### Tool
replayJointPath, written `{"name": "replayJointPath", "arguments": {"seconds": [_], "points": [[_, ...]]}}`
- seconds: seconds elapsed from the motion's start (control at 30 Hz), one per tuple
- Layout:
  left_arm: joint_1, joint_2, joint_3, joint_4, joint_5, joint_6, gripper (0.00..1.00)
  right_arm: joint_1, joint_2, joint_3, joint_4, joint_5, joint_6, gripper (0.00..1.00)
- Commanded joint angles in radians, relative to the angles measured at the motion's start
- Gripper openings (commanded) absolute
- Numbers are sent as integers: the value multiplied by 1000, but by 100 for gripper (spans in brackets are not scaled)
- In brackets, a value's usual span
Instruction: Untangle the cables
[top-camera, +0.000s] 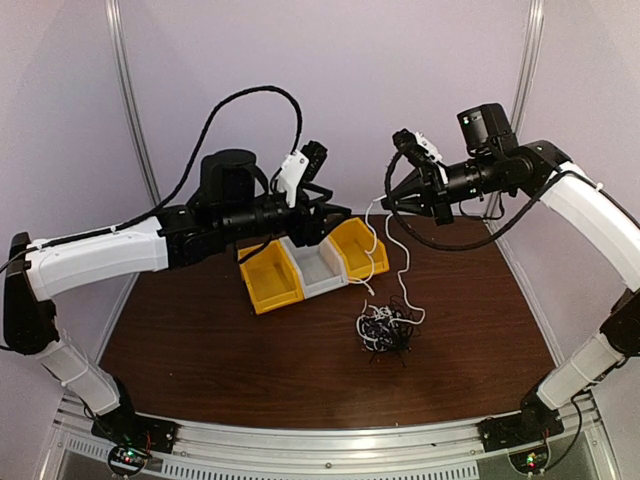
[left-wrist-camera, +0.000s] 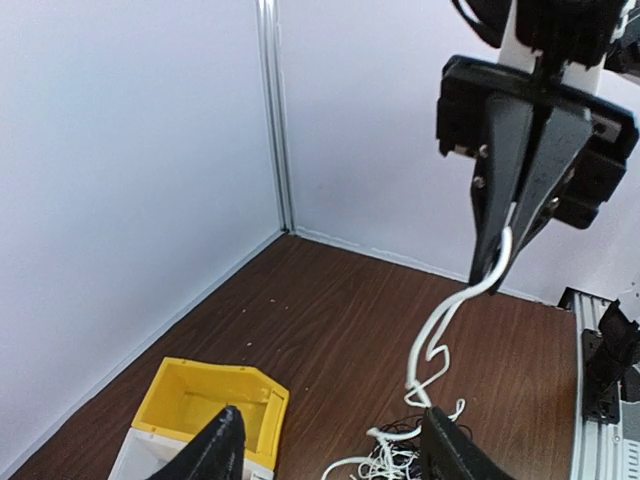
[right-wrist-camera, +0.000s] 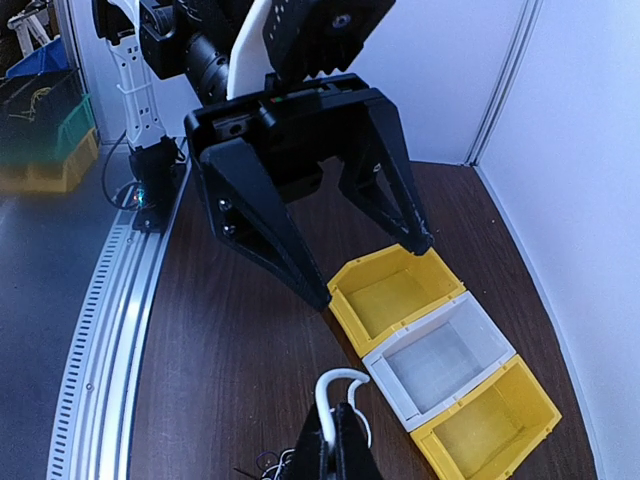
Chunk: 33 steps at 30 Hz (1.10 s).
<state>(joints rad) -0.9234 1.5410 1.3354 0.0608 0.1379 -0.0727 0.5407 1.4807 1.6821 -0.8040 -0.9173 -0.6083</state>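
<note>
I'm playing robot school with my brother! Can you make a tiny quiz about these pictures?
1. Which colour of cable does the right gripper hold up out of the tangle? A black, B white, C purple.
2. True or false: the left gripper is open and holds nothing.
3. Fill in: the bin between the two yellow bins is ____.
Key: 1 B, the white cable. 2 true. 3 white, the white bin.
</note>
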Motion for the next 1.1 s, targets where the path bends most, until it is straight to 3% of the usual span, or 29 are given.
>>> {"name": "replayJointPath", "arguments": {"seconds": [0.0, 0.23, 0.47, 0.57, 0.7, 0.8, 0.93, 1.07], "points": [[-12, 20, 26, 131, 124, -17, 62, 24, 1, -3, -15, 24, -21, 0], [-14, 106, 111, 135, 238, -10, 52, 38, 9, 10, -21, 34, -19, 0], [-13, 146, 163, 114, 272, 12, 23, 39, 6, 10, -14, 36, -8, 0], [-12, 145, 181, 103, 256, 32, 0, 39, 6, 10, -9, 37, 5, 0], [8, 155, 250, 94, 220, 49, 0, 12, -13, 4, -19, 46, 36, 30], [34, 188, 361, 69, 211, 50, 0, -99, -66, -49, 15, -24, 79, 46], [62, 236, 538, 48, 192, 42, 0, -267, -160, -229, 137, -139, 164, 56], [80, 290, 727, -1, 171, 34, 0, -299, -224, -429, 240, -141, 185, 59]]}}
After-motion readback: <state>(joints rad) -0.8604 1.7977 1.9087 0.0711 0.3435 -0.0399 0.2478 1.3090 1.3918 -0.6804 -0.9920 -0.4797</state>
